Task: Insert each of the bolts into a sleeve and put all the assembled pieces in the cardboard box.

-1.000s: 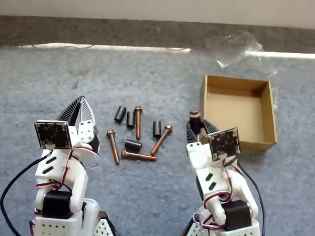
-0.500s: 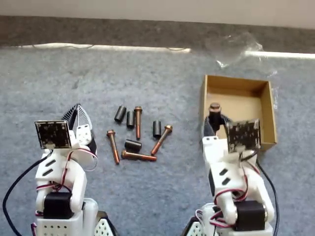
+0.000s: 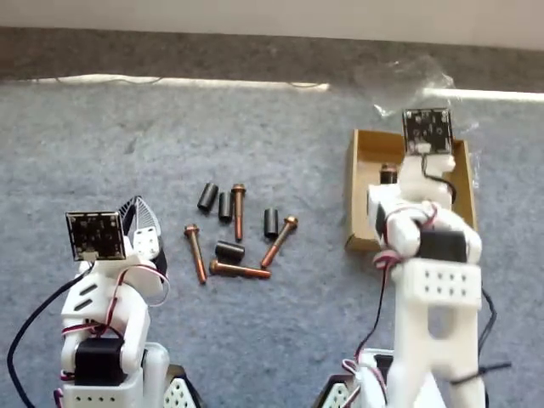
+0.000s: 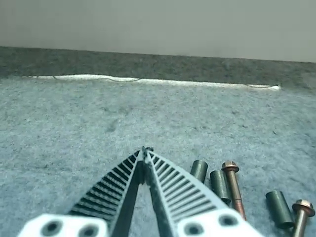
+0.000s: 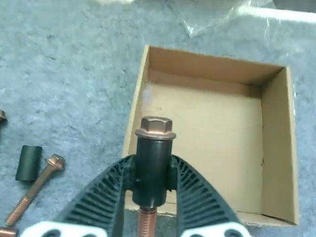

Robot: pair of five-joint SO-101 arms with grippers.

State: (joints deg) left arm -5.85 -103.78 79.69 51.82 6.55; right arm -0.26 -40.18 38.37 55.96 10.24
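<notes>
Grey carpet (image 3: 280, 323) runs to a pale wall (image 3: 255, 13); clear plastic (image 3: 408, 81) lies behind the cardboard box (image 5: 212, 133). The right gripper (image 5: 152, 167) clamps a sleeved bolt (image 5: 154, 148); the left gripper (image 4: 144, 154) is closed, empty.

A grey-blue, fuzzy fabric worktop (image 3: 280, 331) runs back to a darker grey band (image 3: 170, 55) beneath a plain pale wall (image 3: 255, 13); crumpled clear plastic wrap (image 3: 408, 81) lies near the far edge
</notes>
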